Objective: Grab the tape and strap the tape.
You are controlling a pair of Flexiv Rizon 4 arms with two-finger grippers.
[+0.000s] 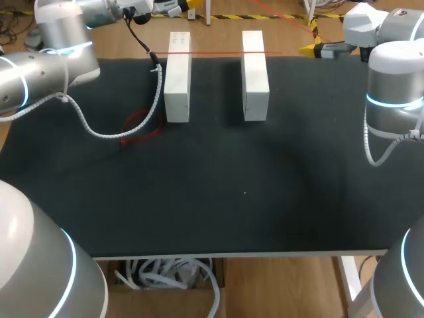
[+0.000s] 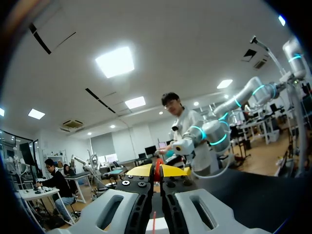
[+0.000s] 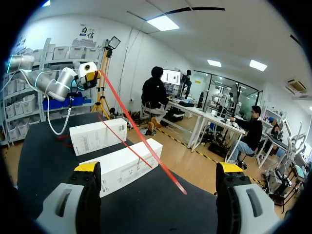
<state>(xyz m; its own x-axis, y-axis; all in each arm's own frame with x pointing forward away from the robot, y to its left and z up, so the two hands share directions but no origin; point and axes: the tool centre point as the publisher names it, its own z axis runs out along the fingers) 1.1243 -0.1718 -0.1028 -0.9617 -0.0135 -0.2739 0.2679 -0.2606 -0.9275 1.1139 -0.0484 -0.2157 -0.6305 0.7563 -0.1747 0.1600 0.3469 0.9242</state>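
**Head view.** A red tape is seen as a thin line drawn across the tops of the left box and the right box. Both boxes are white and are laid side by side, apart, at the far part of the black table. A red ring, probably the roll, is noted on the table just beside the left box. The left arm and right arm are held at the far corners, outside the boxes.

**Left wrist view.** The fingers of the left gripper are pressed together, with the tape pinched between the yellow tips. The grab is judged done.

**Right wrist view.** The fingers of the right gripper are spread wide and nothing is held. The tape is seen running from the left gripper over both boxes and into the space between these fingers, apparently untouched. The far end is judged not yet taken, so the strapping is left to do. The table surface is dark and matte, and a gap is kept between the boxes.
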